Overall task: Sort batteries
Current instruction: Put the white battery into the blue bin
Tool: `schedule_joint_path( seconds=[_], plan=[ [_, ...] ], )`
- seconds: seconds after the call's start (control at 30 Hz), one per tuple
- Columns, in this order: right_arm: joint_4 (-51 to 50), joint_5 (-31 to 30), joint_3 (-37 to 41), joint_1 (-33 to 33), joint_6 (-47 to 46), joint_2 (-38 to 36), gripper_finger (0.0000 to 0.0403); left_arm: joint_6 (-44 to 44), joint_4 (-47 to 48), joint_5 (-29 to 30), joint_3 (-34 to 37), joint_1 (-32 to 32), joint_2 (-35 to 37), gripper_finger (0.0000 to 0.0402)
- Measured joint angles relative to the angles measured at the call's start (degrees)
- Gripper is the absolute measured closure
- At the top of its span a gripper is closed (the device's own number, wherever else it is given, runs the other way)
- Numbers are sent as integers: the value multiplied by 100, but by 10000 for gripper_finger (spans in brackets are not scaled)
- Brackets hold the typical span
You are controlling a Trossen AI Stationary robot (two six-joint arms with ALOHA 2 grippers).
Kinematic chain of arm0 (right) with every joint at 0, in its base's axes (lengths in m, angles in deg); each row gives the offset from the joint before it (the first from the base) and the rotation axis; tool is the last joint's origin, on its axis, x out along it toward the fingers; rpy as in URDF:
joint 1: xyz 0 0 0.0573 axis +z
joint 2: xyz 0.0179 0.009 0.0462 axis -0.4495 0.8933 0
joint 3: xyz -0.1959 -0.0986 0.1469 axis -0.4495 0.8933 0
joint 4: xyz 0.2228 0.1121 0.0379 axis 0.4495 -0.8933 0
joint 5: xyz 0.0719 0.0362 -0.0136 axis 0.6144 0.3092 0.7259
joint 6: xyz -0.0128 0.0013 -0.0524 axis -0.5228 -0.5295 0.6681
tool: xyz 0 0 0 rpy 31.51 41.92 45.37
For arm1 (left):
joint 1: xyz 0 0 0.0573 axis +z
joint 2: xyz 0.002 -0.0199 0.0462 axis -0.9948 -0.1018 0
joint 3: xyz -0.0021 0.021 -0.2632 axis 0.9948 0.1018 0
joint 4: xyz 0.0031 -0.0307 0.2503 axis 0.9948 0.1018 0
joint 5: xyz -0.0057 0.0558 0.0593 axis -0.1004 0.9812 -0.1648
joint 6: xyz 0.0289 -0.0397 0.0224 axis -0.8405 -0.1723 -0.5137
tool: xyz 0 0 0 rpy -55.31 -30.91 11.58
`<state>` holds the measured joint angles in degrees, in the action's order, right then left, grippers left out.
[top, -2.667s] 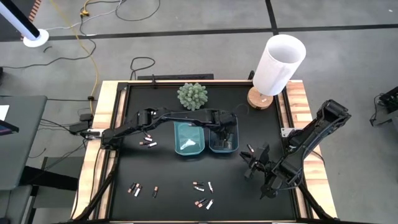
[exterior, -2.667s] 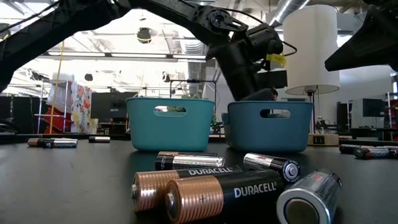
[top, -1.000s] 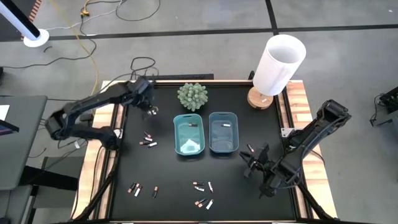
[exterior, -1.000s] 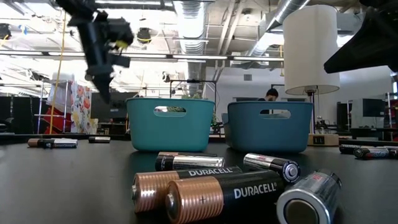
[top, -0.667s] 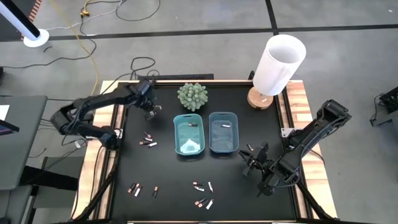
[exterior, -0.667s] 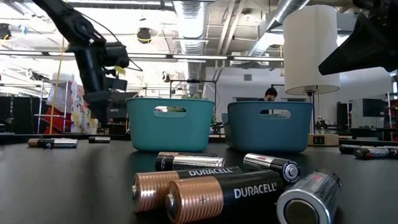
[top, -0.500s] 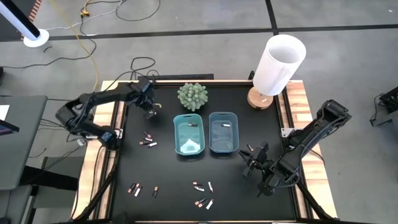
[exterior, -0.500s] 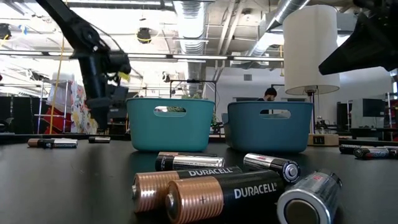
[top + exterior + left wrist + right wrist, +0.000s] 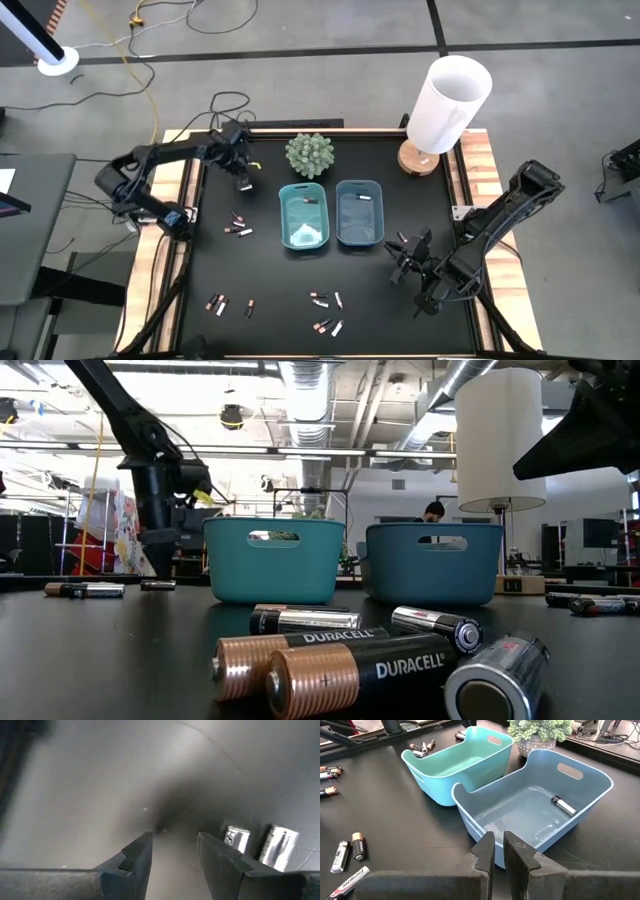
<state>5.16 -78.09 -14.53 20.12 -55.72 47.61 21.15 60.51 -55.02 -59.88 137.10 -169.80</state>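
Observation:
Small batteries lie on the black table in loose groups: at the left [image 9: 238, 228], at the near left [image 9: 225, 303], near the middle front [image 9: 328, 312] and by my right gripper [image 9: 402, 238]. One battery [image 9: 563, 805] lies in the blue tray [image 9: 360, 228], another [image 9: 310, 203] in the teal tray [image 9: 304, 238]. My left gripper [image 9: 241, 183] hangs low over the far left of the table, pointing down and open, with nothing between its fingers [image 9: 135, 857]; two silvery batteries [image 9: 260, 845] lie just ahead of it. My right gripper [image 9: 397, 263] waits right of the trays, shut and empty [image 9: 498, 851].
A potted plant [image 9: 309, 154] stands at the far edge behind the trays, and a white lamp [image 9: 445, 110] on a wooden base at the far right corner. Large batteries [image 9: 350, 660] lie close to the low camera. A person [image 9: 435, 512] shows in the room behind.
My left gripper has come down from well above the table to just over it at the far left, swinging well left from over the trays, while its arm folded back. The right arm and all batteries have kept still.

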Motion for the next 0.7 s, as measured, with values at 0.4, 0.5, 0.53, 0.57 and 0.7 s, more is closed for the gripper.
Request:
schedule_joint_path(
  seconds=[0.4,0.5,0.53,0.57,0.7],
  plan=[
    [0,0,0,0,0,0,344,516,573,-183,71,-23,1071,251],
    [1,0,0,0,0,0,344,603,610,-183,195,-140,1121,251],
    [2,0,0,0,0,0,344,620,599,-183,204,-206,1119,251],
    [2,0,0,0,0,0,344,631,553,-185,217,-271,1119,251],
    [25,0,0,0,0,0,344,643,349,-183,368,-521,1121,251]
  ],
)
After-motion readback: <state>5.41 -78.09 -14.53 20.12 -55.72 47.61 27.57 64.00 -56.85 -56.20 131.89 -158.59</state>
